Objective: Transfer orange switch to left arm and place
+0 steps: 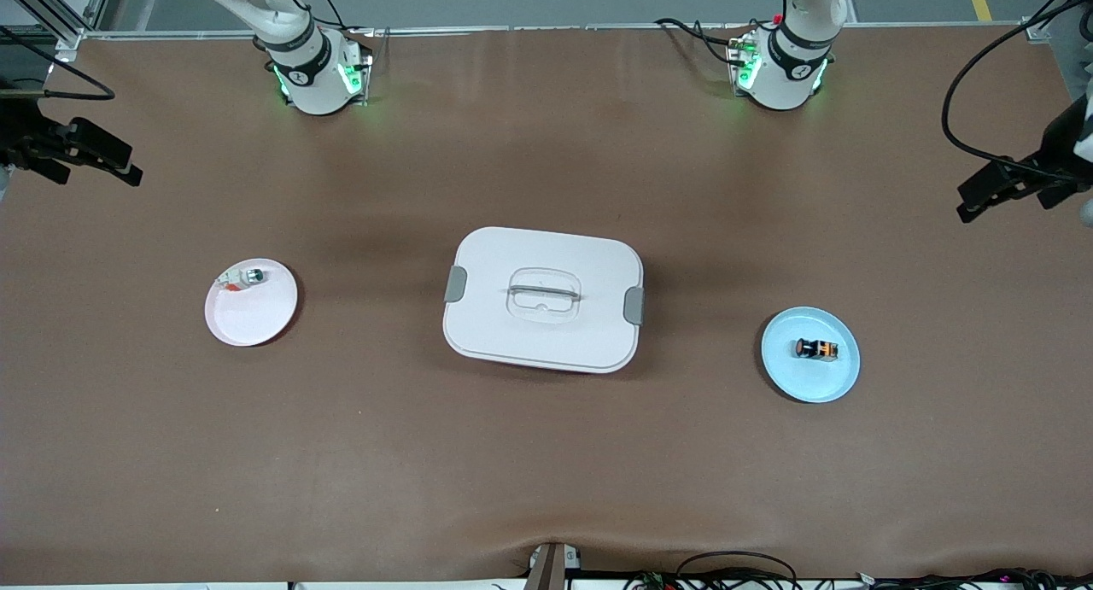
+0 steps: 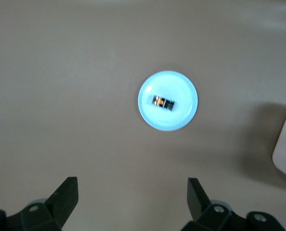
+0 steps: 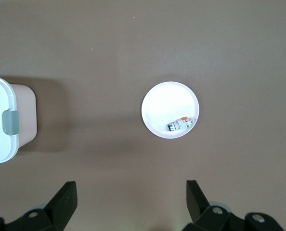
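Both claws gape wide and empty, the left claw [image 2: 133, 202] high over the orange switch [image 2: 162, 101] (mid-frame, on its blue plate [image 2: 181, 86]), the right claw [image 3: 132, 202] waiting, since the box [image 1: 544, 298] blocks the centre

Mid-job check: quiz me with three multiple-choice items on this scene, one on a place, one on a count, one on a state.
1. The orange switch lies:
A on the blue plate
B on the box
C on the bare table

2. Plates on the table:
A one
B two
C three

3. The left hand is:
A shut on the switch
B open, holding nothing
C shut on the box lid

Key: 1 A, switch sits on blue plate; 2 B, blue plate and white plate; 3 B, fingers spread above table.
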Motion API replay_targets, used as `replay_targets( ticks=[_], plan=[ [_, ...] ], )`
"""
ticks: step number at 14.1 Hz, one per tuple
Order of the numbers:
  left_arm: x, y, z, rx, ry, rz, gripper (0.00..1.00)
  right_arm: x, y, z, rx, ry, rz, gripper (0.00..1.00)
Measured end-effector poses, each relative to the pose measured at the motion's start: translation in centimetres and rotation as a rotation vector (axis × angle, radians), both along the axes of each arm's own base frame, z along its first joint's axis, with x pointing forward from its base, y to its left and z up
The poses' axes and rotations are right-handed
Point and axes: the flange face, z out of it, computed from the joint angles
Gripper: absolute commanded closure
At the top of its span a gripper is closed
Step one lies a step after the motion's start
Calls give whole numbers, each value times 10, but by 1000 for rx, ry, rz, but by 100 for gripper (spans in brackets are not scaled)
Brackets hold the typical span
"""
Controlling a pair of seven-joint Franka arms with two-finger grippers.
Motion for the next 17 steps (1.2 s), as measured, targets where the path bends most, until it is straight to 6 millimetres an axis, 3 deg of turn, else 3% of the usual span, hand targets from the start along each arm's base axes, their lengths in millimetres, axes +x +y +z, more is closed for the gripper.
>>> replay_targets(
  ticks=[5, 17],
  plan=[
    [-16, -18, 16, -12, 8, -31, 0, -5, 0, -1, 0, 0, 0, 0],
    [-39, -27, 29, -49, 16, -63, 0, -3, 0, -1, -1, -13, -1, 0]
  ],
)
